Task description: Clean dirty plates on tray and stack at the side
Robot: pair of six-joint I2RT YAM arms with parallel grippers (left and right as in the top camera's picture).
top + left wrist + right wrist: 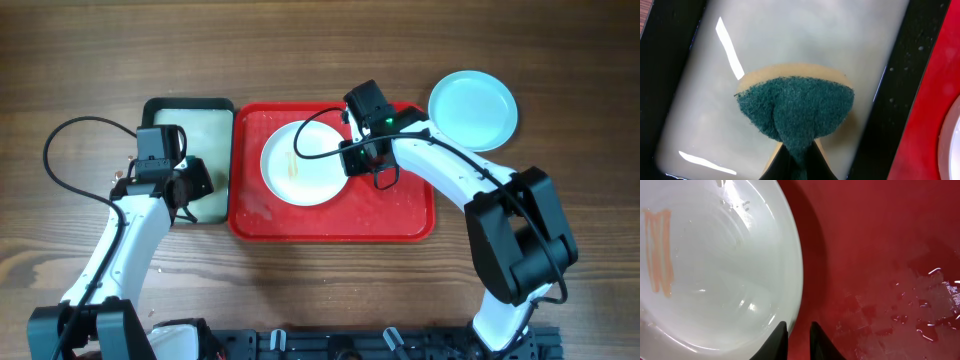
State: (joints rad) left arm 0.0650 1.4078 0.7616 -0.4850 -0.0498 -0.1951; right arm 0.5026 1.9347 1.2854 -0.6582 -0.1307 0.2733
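The tray [400, 215] sat mid-bench [80, 60], with the white plate [310, 178] lying flat on it toward its 9 o'clock side, an orange smear [659, 250] across the plate's inside. The turquoise plate [473, 108] lay off the tray on the bench, out at about 1 o'clock from it. Water drops [925, 325] glistened on the tray's bare floor. The right end effector [796, 327] was down at the white plate's 3 o'clock rim, its fingers only a narrow gap apart; I couldn't tell whether they pinched the rim. At 9 o'clock, just beside the tray, stood a black tray [190, 105] with a pale wet inside, and over it the left end effector [792, 165] was clenched on a sponge [795, 110], green face up.
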